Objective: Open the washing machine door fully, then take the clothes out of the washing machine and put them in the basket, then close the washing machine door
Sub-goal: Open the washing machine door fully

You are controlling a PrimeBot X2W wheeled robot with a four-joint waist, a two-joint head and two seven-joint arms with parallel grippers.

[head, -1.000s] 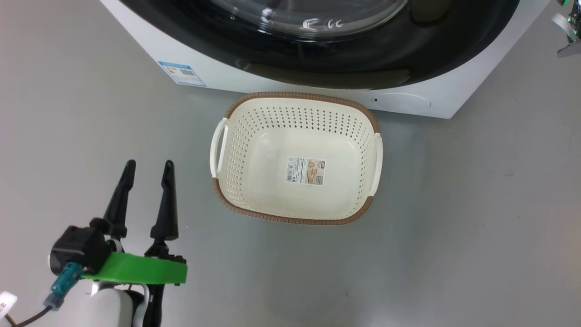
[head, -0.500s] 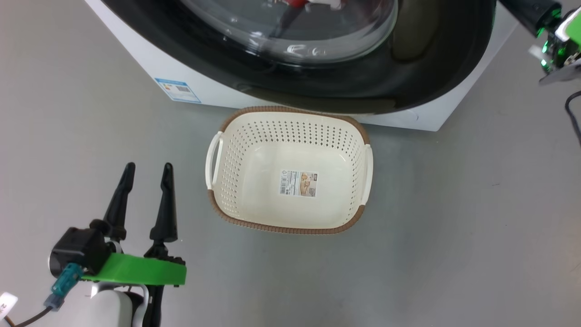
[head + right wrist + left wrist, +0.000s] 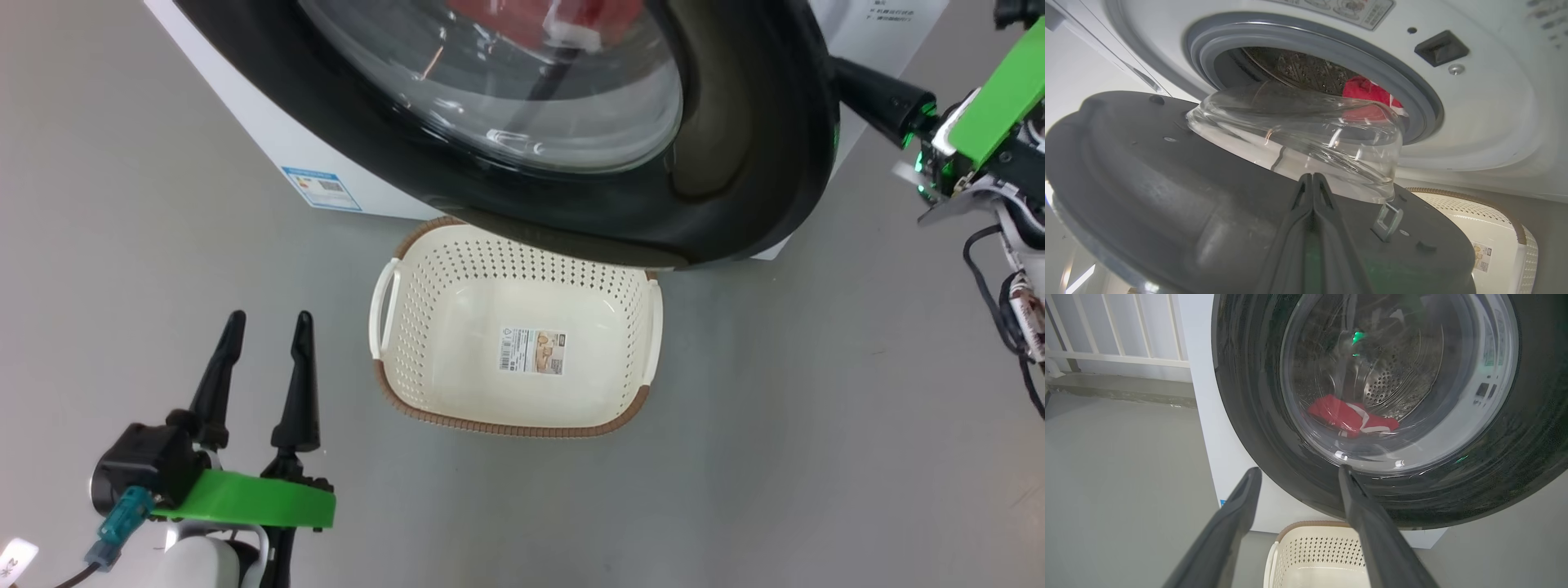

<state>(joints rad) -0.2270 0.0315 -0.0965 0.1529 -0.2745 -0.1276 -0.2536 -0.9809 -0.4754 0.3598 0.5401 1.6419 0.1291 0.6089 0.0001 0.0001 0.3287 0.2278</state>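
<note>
1. L claw [image 3: 270, 317]: jaws wide apart, nothing in them, hanging over bare floor [image 3: 122, 245].
2. R claw [image 3: 1312, 179]: fingers pressed tight together, nothing between them. They lie along the inner face of the door [image 3: 735, 163], tips just short of its glass bowl [image 3: 1298, 130]. Can't tell if they actually touch the face.
3. The door stands partly open, swung off the machine [image 3: 269, 139] front. Its free edge is right by the R claw, and its black outer face is ahead of and above the L claw.
4. The clothes [image 3: 1363, 90]: red w/ white trim, in the drum [image 3: 1290, 69], beyond the R claw's tips, past the bowl. In L wrist view I see them thru the glass, ahead of the L tips.
5. The basket [image 3: 498, 426]: on the floor, ahead & right of the L claw, well apart from it, low and left of the R claw. Its far rim sits under the door's lower edge. Sticker [image 3: 532, 351] on its bottom.
</note>
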